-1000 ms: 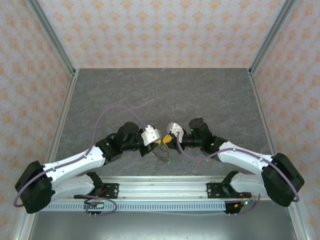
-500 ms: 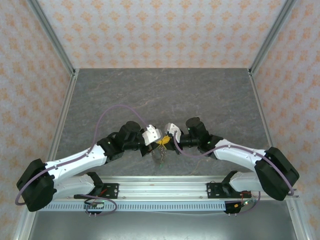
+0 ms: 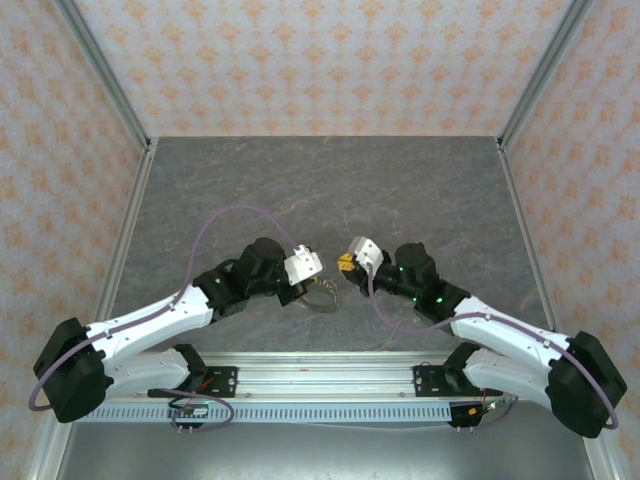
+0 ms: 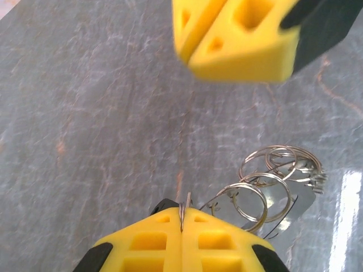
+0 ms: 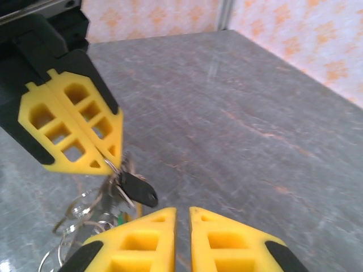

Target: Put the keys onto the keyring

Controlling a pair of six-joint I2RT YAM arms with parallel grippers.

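My left gripper (image 4: 181, 212) is shut on a thin metal edge of the keyring (image 4: 265, 187), a cluster of silver wire rings hanging just above the grey table. In the right wrist view a dark-headed key (image 5: 139, 190) dangles from the left gripper (image 5: 112, 164), with a bit of green (image 5: 118, 219) lower down among the rings (image 5: 74, 224). My right gripper (image 5: 182, 211) sits a short way to the right of the keys, its jaws a narrow slit apart with nothing between them. From above, the left gripper (image 3: 308, 272) and right gripper (image 3: 346, 264) face each other over the keyring (image 3: 322, 296).
The grey stone-patterned table (image 3: 330, 190) stretches away behind both grippers. Patterned walls with metal frame posts (image 3: 105, 75) close in the back and sides. The arms' mounting rail (image 3: 320, 380) runs along the near edge.
My right gripper has drawn back to the right, away from the left gripper and the keys, and its jaws have parted slightly. The left gripper keeps its hold.
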